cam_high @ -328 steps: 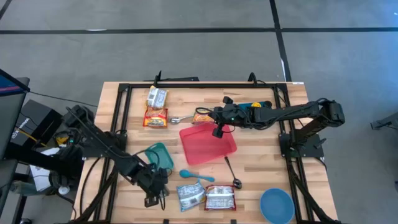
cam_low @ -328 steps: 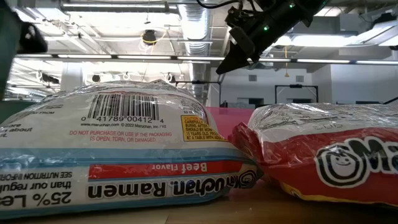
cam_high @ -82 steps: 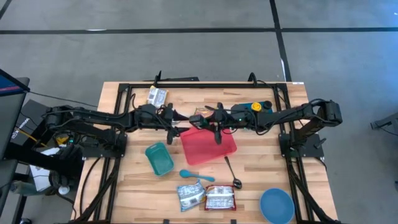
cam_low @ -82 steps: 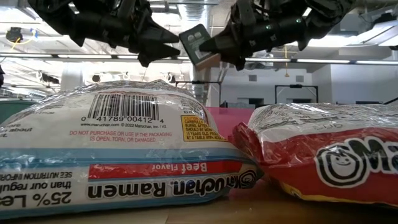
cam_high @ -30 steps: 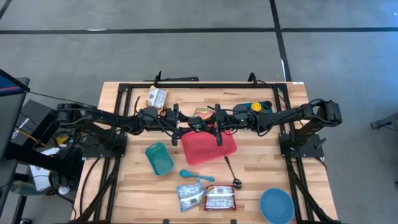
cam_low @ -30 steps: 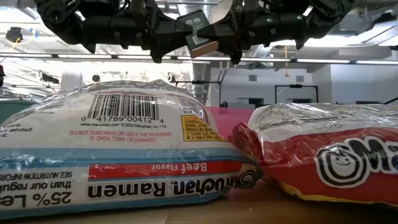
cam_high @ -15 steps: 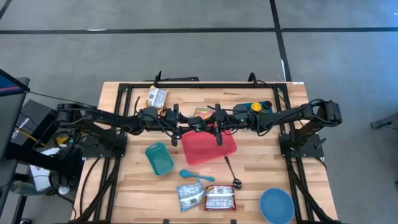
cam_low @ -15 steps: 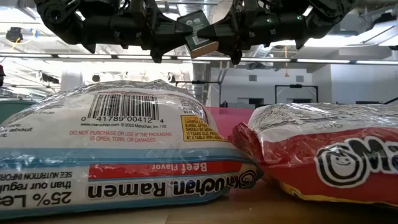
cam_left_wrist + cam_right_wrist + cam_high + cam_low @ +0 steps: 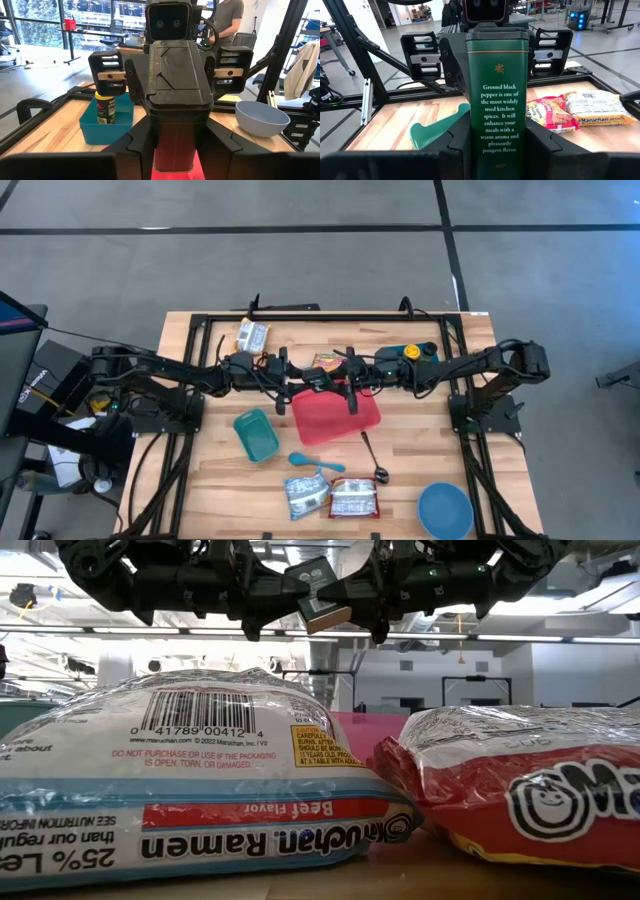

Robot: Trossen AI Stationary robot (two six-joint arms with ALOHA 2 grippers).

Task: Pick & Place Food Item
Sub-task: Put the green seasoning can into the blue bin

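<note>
Above the red square tray (image 9: 345,412), left gripper (image 9: 297,377) and right gripper (image 9: 335,375) both apparently clamp the dark green pepper tin (image 9: 495,107); mistimed release drops it.

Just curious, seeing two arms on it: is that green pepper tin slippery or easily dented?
The pepper tin looks rigid and flat-sided, so it probably keeps its shape between the left gripper and right gripper. Its glossy walls might slip a little. Tall and narrow, it could tip when stood down.
</note>
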